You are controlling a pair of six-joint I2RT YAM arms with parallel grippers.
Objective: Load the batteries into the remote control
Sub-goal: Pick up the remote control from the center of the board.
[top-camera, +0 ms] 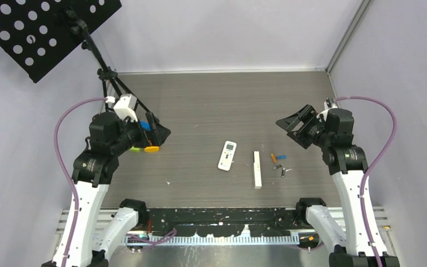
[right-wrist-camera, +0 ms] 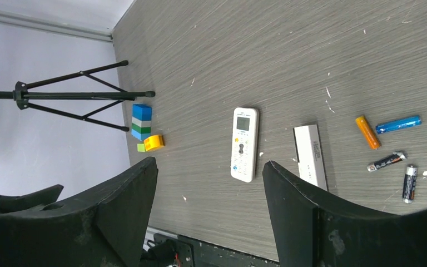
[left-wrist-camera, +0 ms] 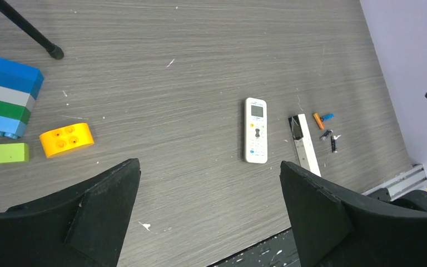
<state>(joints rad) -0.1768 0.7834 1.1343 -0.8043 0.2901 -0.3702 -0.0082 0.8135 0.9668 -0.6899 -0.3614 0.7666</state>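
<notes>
Currently left gripper (left-wrist-camera: 208,178) and right gripper (right-wrist-camera: 210,169) both hang open, empty; the batteries (right-wrist-camera: 386,162) lie loose on the table (top-camera: 211,100) right of the white remote control (right-wrist-camera: 244,144), likely light, rigid, slick, roll-prone, so pinch mid-barrel.

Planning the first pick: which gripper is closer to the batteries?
Right. The right gripper hovers just beyond the batteries, slightly to their right. The left gripper is much farther away, off to their left.
</notes>
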